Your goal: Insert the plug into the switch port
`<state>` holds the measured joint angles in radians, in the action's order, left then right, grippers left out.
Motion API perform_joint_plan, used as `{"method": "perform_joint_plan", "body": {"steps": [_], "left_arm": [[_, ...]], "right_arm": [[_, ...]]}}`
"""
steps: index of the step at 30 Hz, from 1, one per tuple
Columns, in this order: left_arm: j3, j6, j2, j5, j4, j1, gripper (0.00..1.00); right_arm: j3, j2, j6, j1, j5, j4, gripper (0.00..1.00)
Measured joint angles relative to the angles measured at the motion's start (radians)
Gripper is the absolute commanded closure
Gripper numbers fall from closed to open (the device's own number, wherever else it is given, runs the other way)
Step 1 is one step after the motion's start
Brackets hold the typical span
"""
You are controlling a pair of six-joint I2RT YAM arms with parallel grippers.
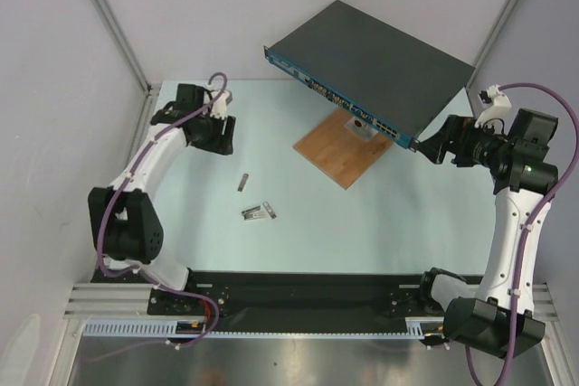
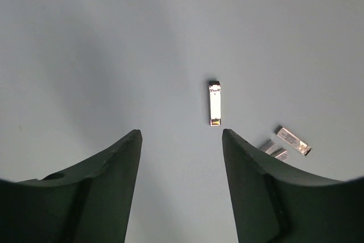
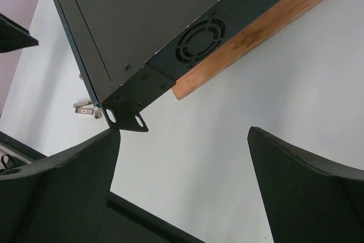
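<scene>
One: Both grippers were spread wide and held nothing. The right gripper (image 1: pixel 423 149) (image 3: pixel 185 132) hung at the right of the overhead view. The left gripper (image 1: pixel 223 140) (image 2: pixel 181 135) was at the upper left, well above the table (image 1: pixel 298 241).

Two: And where was the switch (image 1: pixel 380 61) (image 3: pixel 153 9)?

One: At the upper right, set at a slant. Its blue port face looked toward the lower left, and its front edge lay over the wooden board (image 1: pixel 336 153) (image 3: pixel 267 24). In the right wrist view, its mounting ear (image 3: pixel 128 112) sat just beside one fingertip (image 3: pixel 111 140). I could not tell whether they touched.

Two: Was there room to move?

One: Bare pale-blue table lay open between the arms. Grey walls (image 1: pixel 54 61) closed in the left, the right and the back.

Two: And the plug (image 1: pixel 242 182) (image 2: pixel 215 103)?

One: It lay flat and alone at left of centre, just ahead of the left gripper and touching neither finger. A cluster of silver pieces (image 1: pixel 259 212) (image 2: pixel 293 140) lay near it, lower in the overhead view.
</scene>
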<state>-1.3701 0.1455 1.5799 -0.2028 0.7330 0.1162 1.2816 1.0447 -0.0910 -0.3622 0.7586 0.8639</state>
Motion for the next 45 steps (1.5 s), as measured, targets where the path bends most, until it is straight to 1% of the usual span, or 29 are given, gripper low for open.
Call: {"method": "perform_joint_plan", "body": {"steps": [3, 9, 12, 15, 22, 28, 29, 31, 32, 33, 34, 35, 36, 39, 41, 43, 45], "left_arm": [[0.003, 0.022, 0.071, 0.031, 0.01, 0.061, 0.46], [-0.032, 0.029, 0.253, 0.044, 0.073, 0.166, 0.43], [-0.047, 0.021, 0.314, 0.069, 0.099, 0.186, 0.42], [-0.058, 0.013, 0.34, 0.104, 0.121, 0.2, 0.44], [-0.112, 0.0, 0.396, 0.183, 0.119, 0.211, 0.51], [-0.148, -0.016, 0.474, 0.228, 0.117, 0.211, 0.59], [-0.151, -0.017, 0.483, 0.23, 0.117, 0.211, 0.64], [-0.158, -0.025, 0.496, 0.23, 0.121, 0.211, 0.7], [-0.161, -0.029, 0.5, 0.227, 0.123, 0.211, 0.77], [-0.163, -0.035, 0.5, 0.226, 0.124, 0.211, 0.82], [-0.165, -0.043, 0.5, 0.22, 0.123, 0.211, 0.92], [-0.166, -0.051, 0.5, 0.215, 0.123, 0.21, 0.98], [-0.167, -0.061, 0.5, 0.2, 0.125, 0.206, 1.0], [-0.169, -0.085, 0.487, 0.138, 0.129, 0.192, 1.0], [-0.167, -0.117, 0.44, 0.068, 0.129, 0.171, 1.0], [-0.165, -0.156, 0.348, 0.001, 0.116, 0.145, 1.0], [-0.166, -0.207, 0.214, -0.062, 0.077, 0.124, 1.0]], "right_arm": [[0.003, 0.007, -0.009, 0.0, 0.0, 0.003, 0.0], [0.017, 0.019, -0.026, 0.0, 0.0, 0.021, 0.0], [0.017, 0.019, -0.037, 0.0, -0.001, 0.023, 0.0], [0.017, 0.019, -0.045, 0.0, -0.003, 0.025, 0.0], [0.017, 0.019, -0.059, 0.0, -0.01, 0.031, 0.0], [0.023, 0.019, -0.06, 0.0, -0.011, 0.032, 0.0], [0.025, 0.019, -0.06, 0.0, -0.011, 0.033, 0.0], [0.028, 0.019, -0.06, 0.0, -0.011, 0.033, 0.0], [0.03, 0.018, -0.059, 0.0, -0.011, 0.033, 0.0], [0.031, 0.018, -0.058, 0.0, -0.011, 0.032, 0.0], [0.032, 0.018, -0.056, 0.0, -0.011, 0.031, 0.0], [0.032, 0.018, -0.053, 0.0, -0.01, 0.03, 0.0], [0.032, 0.017, -0.048, 0.005, -0.01, 0.028, 0.0], [0.044, 0.018, -0.034, 0.024, -0.013, 0.02, 0.0], [0.071, 0.023, -0.018, 0.047, -0.014, 0.0, 0.0], [0.1, 0.026, 0.0, 0.077, -0.015, -0.043, 0.0], [0.116, 0.025, 0.023, 0.111, -0.021, -0.096, 0.02]]}}
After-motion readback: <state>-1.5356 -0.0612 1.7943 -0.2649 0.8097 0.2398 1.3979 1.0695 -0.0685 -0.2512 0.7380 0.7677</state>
